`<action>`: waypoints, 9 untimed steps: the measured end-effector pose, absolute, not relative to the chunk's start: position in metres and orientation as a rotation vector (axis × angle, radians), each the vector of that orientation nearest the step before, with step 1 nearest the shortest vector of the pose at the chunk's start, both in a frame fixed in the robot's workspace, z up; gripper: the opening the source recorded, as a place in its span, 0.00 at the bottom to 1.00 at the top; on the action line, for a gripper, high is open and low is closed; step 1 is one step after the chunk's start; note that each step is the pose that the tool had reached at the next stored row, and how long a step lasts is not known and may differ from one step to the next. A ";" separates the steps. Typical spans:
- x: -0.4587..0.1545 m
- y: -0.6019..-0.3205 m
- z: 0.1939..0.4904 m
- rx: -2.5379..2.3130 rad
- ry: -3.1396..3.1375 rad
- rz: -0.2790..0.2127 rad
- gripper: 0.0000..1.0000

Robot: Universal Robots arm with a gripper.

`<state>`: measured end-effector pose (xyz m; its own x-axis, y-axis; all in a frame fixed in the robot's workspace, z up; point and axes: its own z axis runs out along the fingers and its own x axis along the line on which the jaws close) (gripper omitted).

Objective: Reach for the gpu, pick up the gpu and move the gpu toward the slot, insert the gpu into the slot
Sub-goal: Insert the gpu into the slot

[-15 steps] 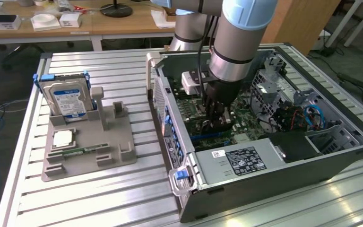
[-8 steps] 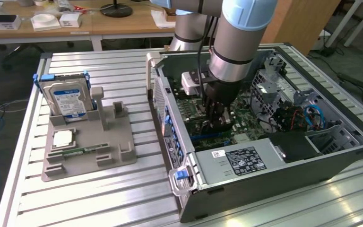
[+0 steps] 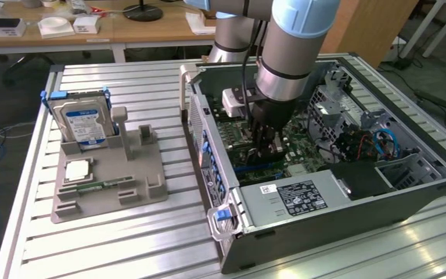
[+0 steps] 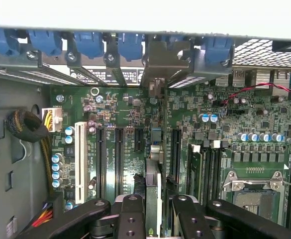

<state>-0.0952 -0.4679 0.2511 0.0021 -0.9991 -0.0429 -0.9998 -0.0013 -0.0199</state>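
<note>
My gripper [image 3: 265, 148] is reaching down inside the open computer case, over the green motherboard [image 3: 304, 152]. It is shut on the gpu [image 4: 152, 172], a thin dark card that stands on edge between the black fingers [image 4: 131, 214]. The card's metal end bracket [image 4: 160, 62] sits against the case's rear wall among the blue clips. In the exterior view the gpu [image 3: 255, 156] hangs just over a blue slot [image 3: 260, 173]. In the wrist view that slot lies under the card and is mostly hidden. I cannot tell whether the card's edge is seated in it.
Black expansion slots [image 4: 101, 159] and a white one [image 4: 79, 159] lie beside the card. Memory sticks [image 4: 210, 169] and the processor socket [image 4: 252, 186] lie on the other side. Outside the case, a grey fixture [image 3: 141, 192] holds a hard drive [image 3: 83, 122] and a processor chip [image 3: 78, 170].
</note>
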 end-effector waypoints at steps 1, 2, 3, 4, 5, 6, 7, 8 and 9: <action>-0.095 -0.468 0.251 -2.192 2.188 0.025 0.26; -0.095 -0.468 0.251 -2.192 2.188 0.025 0.26; -0.095 -0.468 0.250 -2.192 2.188 0.025 0.26; -0.095 -0.468 0.250 -2.192 2.188 0.025 0.26; -0.095 -0.468 0.249 -2.192 2.188 0.025 0.26; -0.095 -0.468 0.248 -2.192 2.188 0.025 0.26; -0.095 -0.468 0.248 -2.192 2.188 0.025 0.26; -0.095 -0.468 0.248 -2.192 2.188 0.025 0.26; -0.095 -0.468 0.247 -2.192 2.188 0.025 0.26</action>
